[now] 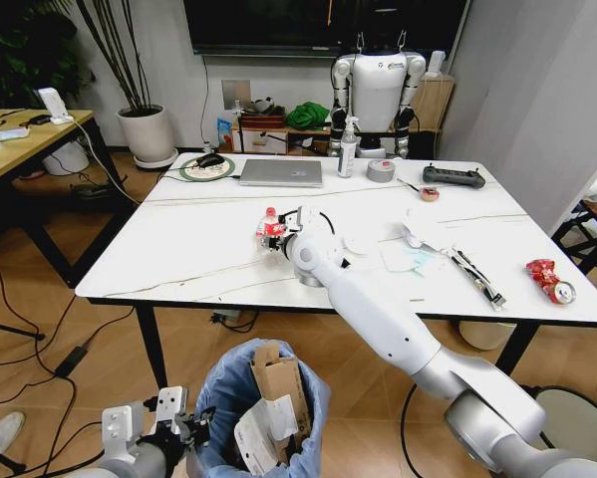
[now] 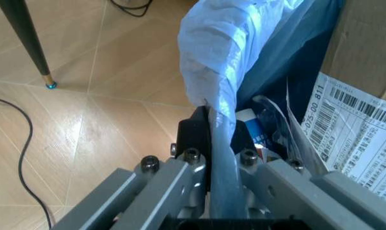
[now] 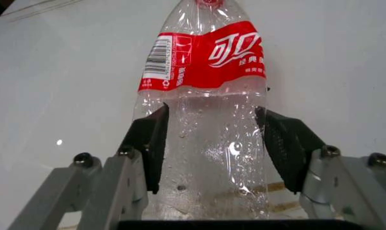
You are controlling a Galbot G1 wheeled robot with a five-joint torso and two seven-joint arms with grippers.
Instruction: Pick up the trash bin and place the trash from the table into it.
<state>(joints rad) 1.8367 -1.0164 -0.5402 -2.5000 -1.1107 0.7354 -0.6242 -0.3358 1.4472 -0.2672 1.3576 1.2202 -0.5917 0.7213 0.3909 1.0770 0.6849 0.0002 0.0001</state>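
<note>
The trash bin (image 1: 240,390), lined with a crinkled light-blue bag, stands on the floor before the table (image 1: 178,249) and holds torn cardboard and printed papers. My left gripper (image 1: 174,416) is shut on its rim; in the left wrist view the gripper (image 2: 218,136) pinches the bag (image 2: 212,57). My right gripper (image 1: 284,231) is out over the table, shut on a crushed clear bottle (image 1: 269,229) with a red label. Its pads (image 3: 151,143) press both sides of the bottle (image 3: 205,72). White papers (image 1: 418,249) and a crushed red can (image 1: 549,280) lie to the right.
At the table's far side sit a silver laptop (image 1: 281,172), a spray bottle (image 1: 349,147), a grey tape roll (image 1: 381,170) and a black controller (image 1: 453,176). A black table leg (image 2: 28,43) stands near the bin. Cables cross the floor on the left.
</note>
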